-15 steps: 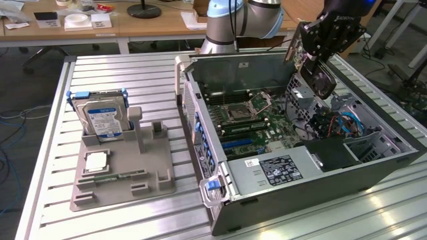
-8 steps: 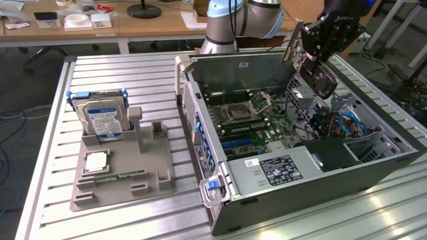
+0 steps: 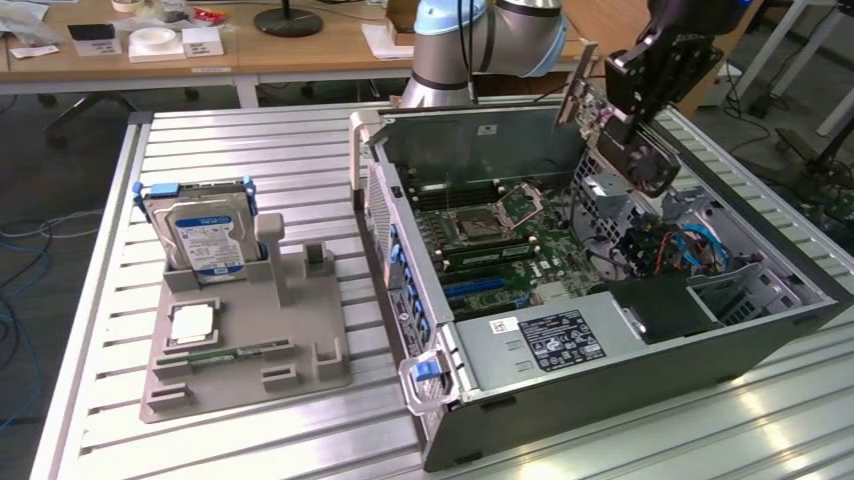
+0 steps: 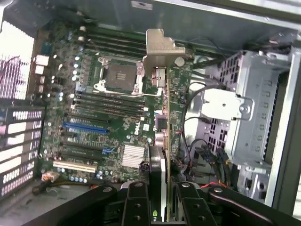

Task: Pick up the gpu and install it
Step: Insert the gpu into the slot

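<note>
The gpu [image 4: 167, 117] hangs edge-down, its silver bracket [image 4: 160, 51] at the end farthest from the gripper [image 4: 159, 190], whose fingers [image 4: 136, 202] pinch the card's near end. In the upper right of the exterior view it is held above the open computer case [image 3: 627, 370], clear of the motherboard [image 4: 117, 136]. Doing this well probably means keeping the card upright, squaring its lower edge with the long blue slot [image 4: 87, 127], and avoiding the loose cables [image 4: 202, 150] beside it. A tilted descent could jam the bracket.
</note>
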